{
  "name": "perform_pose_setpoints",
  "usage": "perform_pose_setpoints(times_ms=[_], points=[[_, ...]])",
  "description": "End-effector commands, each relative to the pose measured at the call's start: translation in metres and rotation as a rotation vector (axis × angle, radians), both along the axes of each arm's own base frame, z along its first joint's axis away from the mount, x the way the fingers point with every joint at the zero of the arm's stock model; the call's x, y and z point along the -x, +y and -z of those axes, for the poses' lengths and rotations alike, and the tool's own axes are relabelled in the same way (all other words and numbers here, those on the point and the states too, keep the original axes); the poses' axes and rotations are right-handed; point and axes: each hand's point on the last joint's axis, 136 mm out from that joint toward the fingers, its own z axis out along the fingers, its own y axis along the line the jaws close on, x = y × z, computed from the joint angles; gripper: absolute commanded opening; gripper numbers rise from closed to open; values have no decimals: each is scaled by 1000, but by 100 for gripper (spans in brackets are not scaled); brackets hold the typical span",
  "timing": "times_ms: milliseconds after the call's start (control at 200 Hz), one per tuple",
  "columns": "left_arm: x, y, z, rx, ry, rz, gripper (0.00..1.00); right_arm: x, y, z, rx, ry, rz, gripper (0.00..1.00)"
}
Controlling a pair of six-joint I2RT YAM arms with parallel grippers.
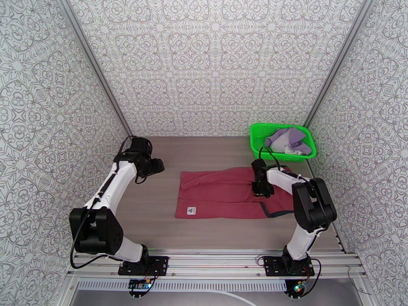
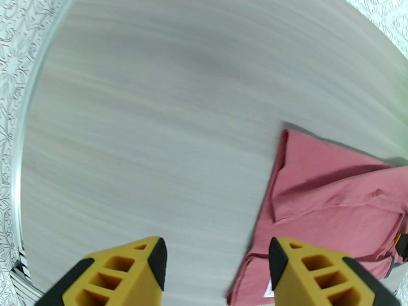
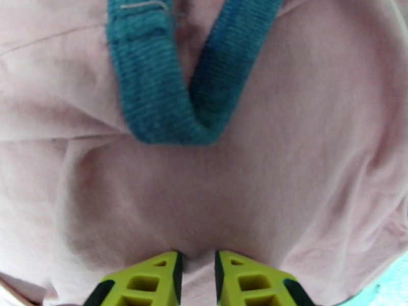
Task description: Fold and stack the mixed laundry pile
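The red tank top (image 1: 224, 195) lies spread across the middle of the counter (image 1: 153, 225), hem and label toward the left arm, trimmed armholes toward the right. The lavender garment (image 1: 291, 139) sits crumpled in the green basket (image 1: 254, 141) at the far right corner, well apart from the top.

The right pincer (image 3: 198, 274) is down on the top's strap end. Its jaws are drawn nearly together with a pucker of cloth gathered into the narrow gap, just below a loop of dark trim (image 3: 153, 98) — it looks to have a pinch of the fabric. The left pincer (image 2: 217, 269) hangs over bare counter just beside the hem edge, jaws wide apart and holding nothing.

I judge this to be early in folding the first garment: one end is taken and the other is not yet gripped. The next move probably calls for the left pincer to come in onto the hem corner and close on it, so both ends can be carried over together. If only the right side lifts, the thin cloth is likely to drag and bunch rather than crease cleanly. The lavender piece has yet to leave the basket, so most of the task is ahead.
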Motion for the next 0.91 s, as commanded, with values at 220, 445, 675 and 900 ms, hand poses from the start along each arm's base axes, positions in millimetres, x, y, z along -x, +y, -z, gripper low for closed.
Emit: perform_pose_setpoints(times_ms=[220, 445, 675, 900], points=[[-29, -89, 37, 131, 88, 242, 57, -19, 1, -53, -19, -89, -75, 41], [-56, -114, 84, 113, 204, 323, 55, -2, 76, -118, -219, -202, -145, 60], [-69, -118, 118, 105, 258, 334, 55, 26, 201, -126, -387, -198, -260, 78], [-65, -135, 146, 161, 296, 361, 55, 55, 302, -109, -382, -170, -335, 84]])
